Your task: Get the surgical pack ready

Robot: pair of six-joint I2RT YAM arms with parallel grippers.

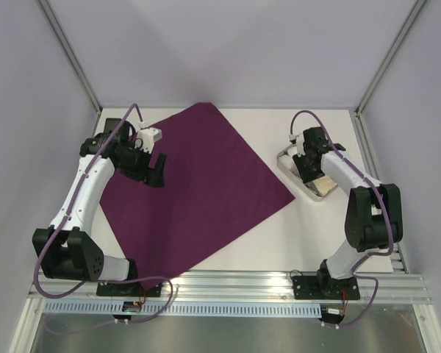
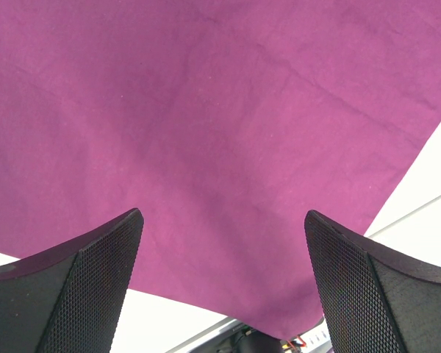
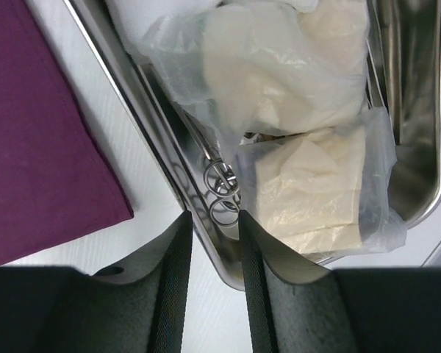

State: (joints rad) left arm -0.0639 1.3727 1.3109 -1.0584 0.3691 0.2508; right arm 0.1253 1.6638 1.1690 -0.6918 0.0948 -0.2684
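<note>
Tray position: steel tray (image 1: 285, 157) sits on the counter (image 1: 279, 243) at 3 o'clock from the purple cloth (image 1: 206, 184), just off the cloth's right corner and not on it.
Tray axis: its long side runs from 10 o'clock to 4 o'clock in the top view.
Right claw: right claw (image 3: 215, 250) has its jaws a narrow slot apart, above the forceps' finger rings beside the tray's long wall on the cloth side. Whether the pads touch the rings cannot be told.
Left claw: left claw (image 2: 220, 283) is spread wide and holds nothing. It hovers over the cloth near its 9 o'clock corner.
Nearer arm: the right arm is at the tray. The left is well apart from it, across the cloth.
Coming move, as a judgement: the claw probably closes on the forceps' rings, and the tray stays where it is.
Forceps: forceps (image 3: 219, 187), one pair, lie along that same wall. In the right wrist view the finger rings point to 6 o'clock, just under the claw.
Packets: two, in clear wrap with pale tan contents. The far packet (image 3: 279, 66) is at 12 o'clock and the near packet (image 3: 316, 195) at 3 o'clock.
Gauze: a white patch (image 3: 132, 18) at the tray's 11 o'clock end is cut off by the frame, so its count cannot be told.
Count: one cloth, one tray.
</note>
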